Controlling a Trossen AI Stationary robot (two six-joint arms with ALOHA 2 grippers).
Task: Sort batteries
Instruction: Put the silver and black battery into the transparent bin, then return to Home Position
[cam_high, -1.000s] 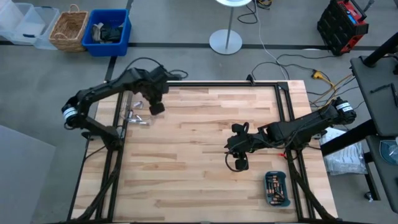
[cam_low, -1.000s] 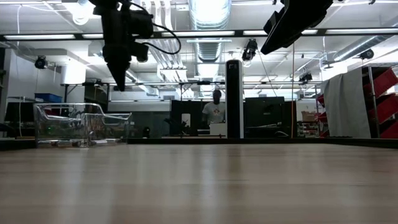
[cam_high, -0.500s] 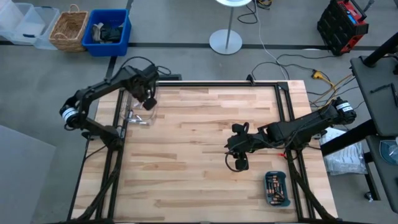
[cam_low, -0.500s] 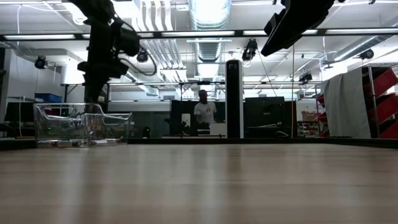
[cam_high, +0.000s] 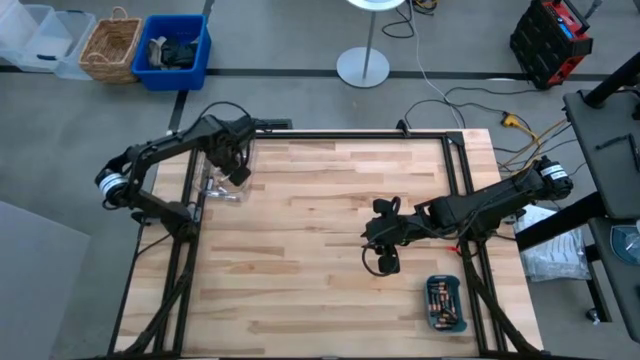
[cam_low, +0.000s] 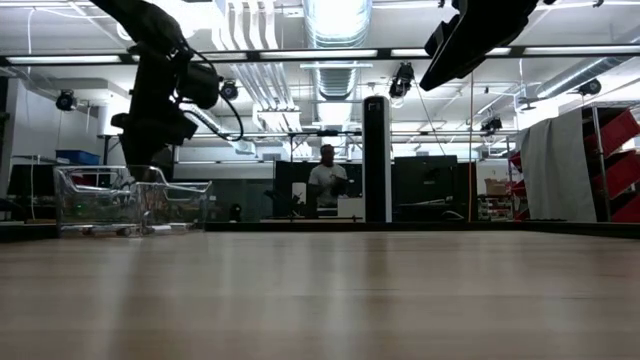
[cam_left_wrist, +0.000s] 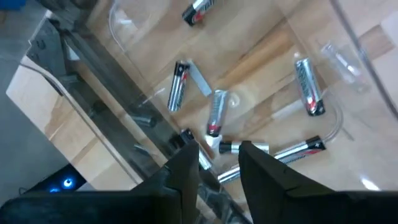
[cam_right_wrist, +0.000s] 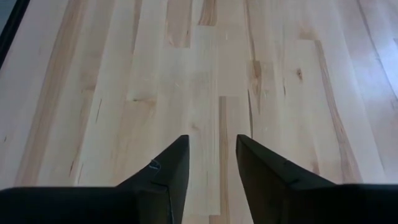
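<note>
Left gripper (cam_left_wrist: 217, 163) hovers spread over clear box (cam_high: 222, 186); wrist view shows batteries (cam_left_wrist: 216, 112).

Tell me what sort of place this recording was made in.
Most likely a robotics lab or workshop. The wooden table stands on a metal frame over a bare floor, with cables trailing nearby. The low view shows exposed ceiling ducts, strip lights and a person standing among dark equipment beyond.

Grey floor beyond table: wicker basket (cam_high: 111, 44), blue bin (cam_high: 175, 49), white lamp base (cam_high: 362, 67); ceiling strip lights (cam_low: 330, 54), person (cam_low: 326, 181) standing far off.
</note>
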